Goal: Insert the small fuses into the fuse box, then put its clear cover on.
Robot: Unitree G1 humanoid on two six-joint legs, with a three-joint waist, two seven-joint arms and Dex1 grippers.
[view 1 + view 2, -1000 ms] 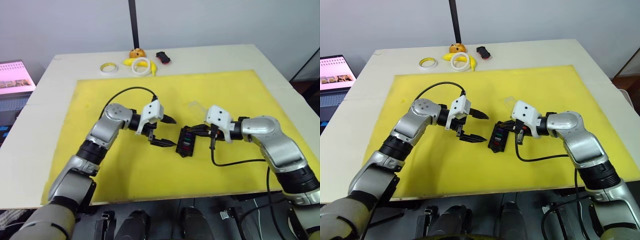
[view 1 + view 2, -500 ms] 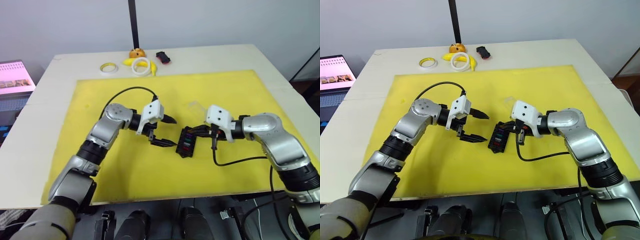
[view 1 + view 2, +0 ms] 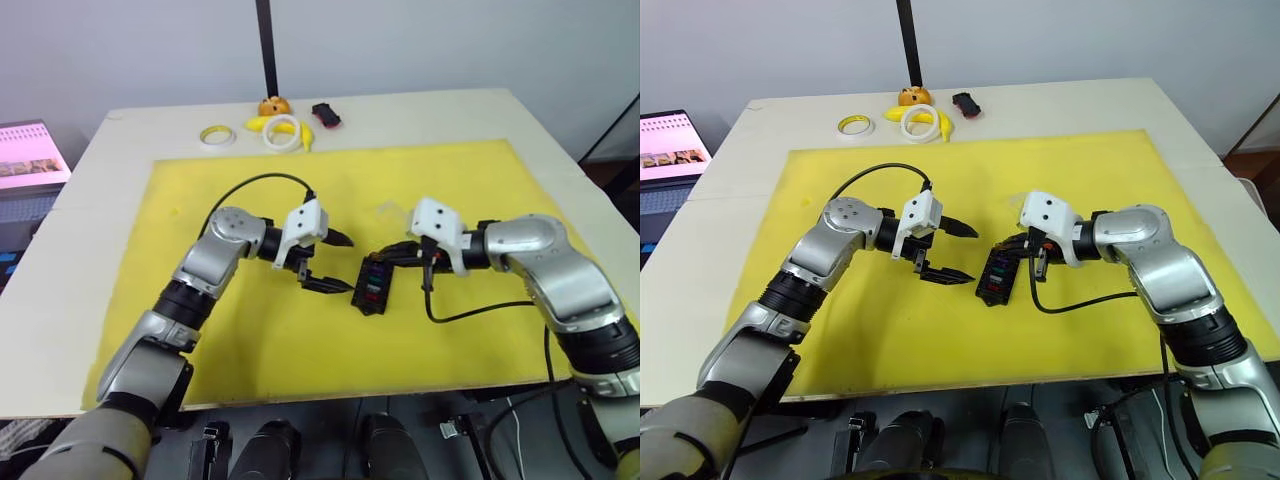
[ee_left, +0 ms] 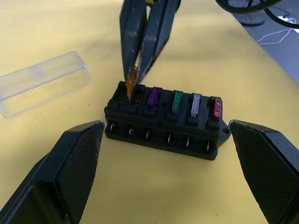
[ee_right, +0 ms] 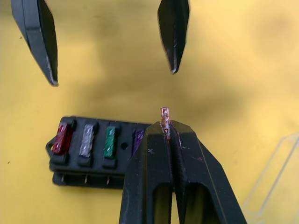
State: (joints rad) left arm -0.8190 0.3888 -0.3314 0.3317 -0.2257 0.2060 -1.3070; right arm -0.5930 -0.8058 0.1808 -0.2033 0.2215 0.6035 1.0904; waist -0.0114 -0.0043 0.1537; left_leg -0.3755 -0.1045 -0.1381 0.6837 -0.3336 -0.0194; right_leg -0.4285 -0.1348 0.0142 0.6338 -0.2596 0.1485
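The black fuse box point(image 4: 163, 122) lies on the yellow mat point(image 3: 250, 330) between my two grippers. Purple point(image 4: 153, 96), green point(image 4: 177, 101), grey point(image 4: 196, 103) and red point(image 4: 217, 107) small fuses stand in its slots. My right gripper point(image 3: 386, 258) is shut on an orange fuse point(image 4: 131, 87), whose tip sits at the box's end slot beside the purple one. My left gripper point(image 3: 342, 264) is open, its fingers to either side of the box and apart from it. The clear cover point(image 4: 42, 84) lies flat on the mat just beyond the box.
Two tape rings point(image 3: 215, 135) point(image 3: 282, 131), a banana point(image 3: 258, 124), an orange round object point(image 3: 273, 104) and a black-and-red object point(image 3: 326, 114) sit at the table's far edge by a black pole point(image 3: 267, 45). A laptop point(image 3: 30, 155) is off to the left.
My right gripper has shifted slightly up and away with the orange fuse, and its elbow has swung. The left arm and the fuse box have stayed put.
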